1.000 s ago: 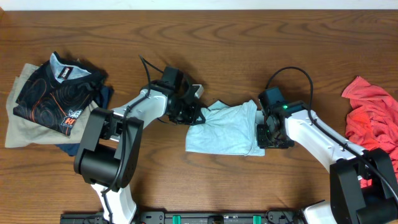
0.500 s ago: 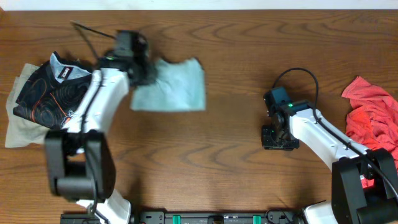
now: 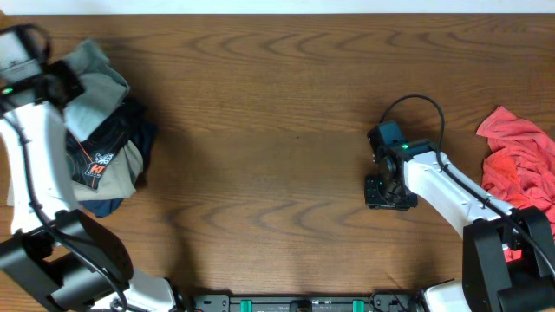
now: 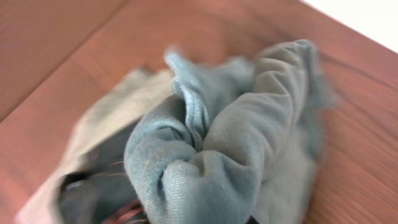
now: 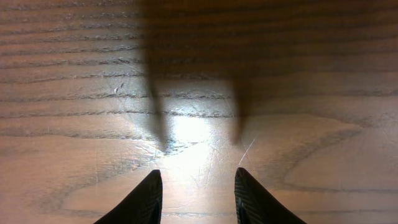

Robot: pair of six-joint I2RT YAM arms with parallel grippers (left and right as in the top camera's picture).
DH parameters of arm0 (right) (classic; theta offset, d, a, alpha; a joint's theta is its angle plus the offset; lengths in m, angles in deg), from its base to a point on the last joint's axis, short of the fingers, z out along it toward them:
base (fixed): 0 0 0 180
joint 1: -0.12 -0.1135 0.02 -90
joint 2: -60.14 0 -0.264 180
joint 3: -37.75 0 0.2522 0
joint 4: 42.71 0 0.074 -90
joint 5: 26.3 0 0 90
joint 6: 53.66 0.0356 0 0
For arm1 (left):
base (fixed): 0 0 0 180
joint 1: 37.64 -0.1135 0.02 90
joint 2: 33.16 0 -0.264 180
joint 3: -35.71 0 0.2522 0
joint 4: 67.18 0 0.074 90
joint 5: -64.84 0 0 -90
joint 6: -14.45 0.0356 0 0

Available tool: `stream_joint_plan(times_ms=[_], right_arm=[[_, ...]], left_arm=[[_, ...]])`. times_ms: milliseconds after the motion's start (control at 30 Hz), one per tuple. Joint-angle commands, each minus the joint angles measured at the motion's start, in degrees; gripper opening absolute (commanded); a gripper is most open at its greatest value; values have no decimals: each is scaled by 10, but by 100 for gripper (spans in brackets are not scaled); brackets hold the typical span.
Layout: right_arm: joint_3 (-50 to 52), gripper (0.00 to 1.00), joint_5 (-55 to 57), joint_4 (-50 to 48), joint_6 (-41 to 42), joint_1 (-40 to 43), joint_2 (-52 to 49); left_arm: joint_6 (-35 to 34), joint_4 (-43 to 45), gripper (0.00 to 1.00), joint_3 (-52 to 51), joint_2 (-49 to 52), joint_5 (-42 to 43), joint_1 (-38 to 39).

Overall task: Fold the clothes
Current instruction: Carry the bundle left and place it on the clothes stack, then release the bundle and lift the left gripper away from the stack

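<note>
Stacking stage, by our reading. The left gripper point(image 3: 71, 87) is at the far left end of the brown wooden table point(image 3: 260, 113), pinched tight on a gathered edge of the pale blue-grey soft cloth T-shirt point(image 3: 97, 76). The left wrist view does not show the fingers. It does show the T-shirt point(image 4: 249, 155) bunching into a knot just below the lens, which we take for a grip.

The T-shirt is a compact bundle over the top of a heap of other garments. We cannot tell whether it rests on the heap or hangs just above it. It looks rumpled rather than flat, so the fold may need tidying once it is set down.

The heap holds a black top with orange line pattern point(image 3: 97, 156), a plain beige garment point(image 3: 128, 165) and some dark navy cloth point(image 3: 143, 134) at its right edge.

The right gripper point(image 5: 196, 186) is low over bare wood right of centre. Its fingers are partly apart with nothing between them, and no cloth is near it.

The crumpled coral-red cloth garment point(image 3: 520, 165) lies in a loose pile at the right edge of the table, well apart from the right gripper and untouched as far as we can see.

Progress, as we judge it: one garment is folded and all but delivered to the stack. What remains is to let go of it there, then spread and fold the coral-red garment, which is closer to the right arm.
</note>
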Motion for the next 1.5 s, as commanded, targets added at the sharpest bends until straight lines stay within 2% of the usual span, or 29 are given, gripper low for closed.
stream_joint_plan(times_ms=[0, 267, 333, 367, 400, 500, 667, 800, 900, 967, 1133, 1400, 1467], right_arm=[[-4, 37, 4, 1, 4, 5, 0], [-4, 37, 4, 1, 1, 5, 0], [-4, 37, 4, 1, 1, 5, 0], [-4, 38, 4, 1, 1, 5, 0], [-4, 38, 4, 1, 1, 5, 0], [-4, 39, 4, 0, 1, 5, 0], [-4, 42, 4, -6, -4, 5, 0], [-4, 56, 3, -17, -3, 5, 0], [-4, 64, 4, -17, -3, 5, 0], [-4, 75, 2, -17, -3, 5, 0], [-4, 97, -39, -35, -3, 5, 0], [-5, 99, -130, -98, -3, 8, 0], [-6, 99, -135, -107, -3, 16, 0]], left_arm=[[-50, -14, 6, -4, 10, -12, -47], [-70, -38, 7, -4, 19, -12, -100], [-70, -50, 17, -4, 19, -12, -102], [-70, -57, 30, -4, 19, -12, -102], [-70, -64, 33, -4, 19, -12, -102], [-81, -88, 34, -4, 17, -12, -102], [-109, -89, 45, -4, 9, 34, -101], [-111, -85, 58, -4, -7, 43, -100], [-122, -78, 72, -4, -23, 41, -100], [-144, -75, 79, -4, -35, 42, -98], [-149, -67, 87, -4, -60, 42, -61], [-142, -81, 90, -4, -59, 42, 89], [-142, -90, 95, -4, -56, 42, 138]])
